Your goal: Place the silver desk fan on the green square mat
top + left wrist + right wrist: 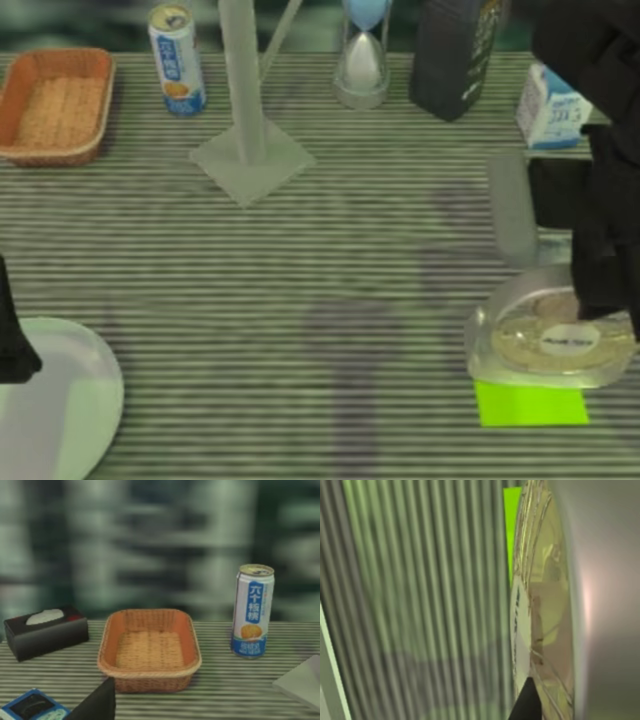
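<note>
The silver desk fan (548, 338) sits at the right side of the table, its round face turned up toward the overhead camera, and it overlaps the far edge of the green square mat (531, 406), which shows as a lime strip on the near side of the ring. The right gripper (601, 300) is at the fan's right rim; whether its fingers are closed on the ring cannot be told from these views. The fan appears lifted or tilted, and the mat lies just nearer than it, so the remaining move is judged a short shift toward the near edge and down. The left gripper (12, 350) is parked far left, beside the pale plate (75, 400). Legible writing: Chinese characters on the drink can (252, 611); the milk carton (550, 108) print is unreadable.
</note>
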### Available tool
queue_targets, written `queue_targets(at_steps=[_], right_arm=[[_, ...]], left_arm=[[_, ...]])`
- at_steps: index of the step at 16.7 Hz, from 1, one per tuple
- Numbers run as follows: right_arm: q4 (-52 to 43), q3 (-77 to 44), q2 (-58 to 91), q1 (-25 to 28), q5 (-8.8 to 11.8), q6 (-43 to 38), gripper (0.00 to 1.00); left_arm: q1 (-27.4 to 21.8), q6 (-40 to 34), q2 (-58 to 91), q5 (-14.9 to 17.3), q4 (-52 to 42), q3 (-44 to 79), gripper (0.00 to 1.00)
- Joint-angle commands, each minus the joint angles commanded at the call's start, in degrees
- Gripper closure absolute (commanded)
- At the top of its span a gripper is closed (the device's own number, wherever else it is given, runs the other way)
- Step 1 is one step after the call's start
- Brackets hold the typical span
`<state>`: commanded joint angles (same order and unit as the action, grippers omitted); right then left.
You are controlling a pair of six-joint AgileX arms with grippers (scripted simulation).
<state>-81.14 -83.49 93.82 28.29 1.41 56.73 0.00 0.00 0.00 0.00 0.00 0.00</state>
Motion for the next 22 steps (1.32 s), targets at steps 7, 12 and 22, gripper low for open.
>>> queue_targets(at_steps=[7, 12, 22], right_arm=[[1.6, 2.7, -1.5, -0.6, -1.0, 5.0, 1.00], [5.4, 5.9, -1.2, -0.7, -1.0, 4.7, 1.00], [9.4, 9.7, -0.7, -0.7, -1.0, 5.1, 0.77]], left_arm=[[0.0, 0.0, 0.0, 0.0, 0.0, 0.0, 0.00], [0.0, 0.0, 0.0, 0.0, 0.0, 0.0, 0.00], [0.0, 0.0, 0.0, 0.0, 0.0, 0.0, 0.00]])
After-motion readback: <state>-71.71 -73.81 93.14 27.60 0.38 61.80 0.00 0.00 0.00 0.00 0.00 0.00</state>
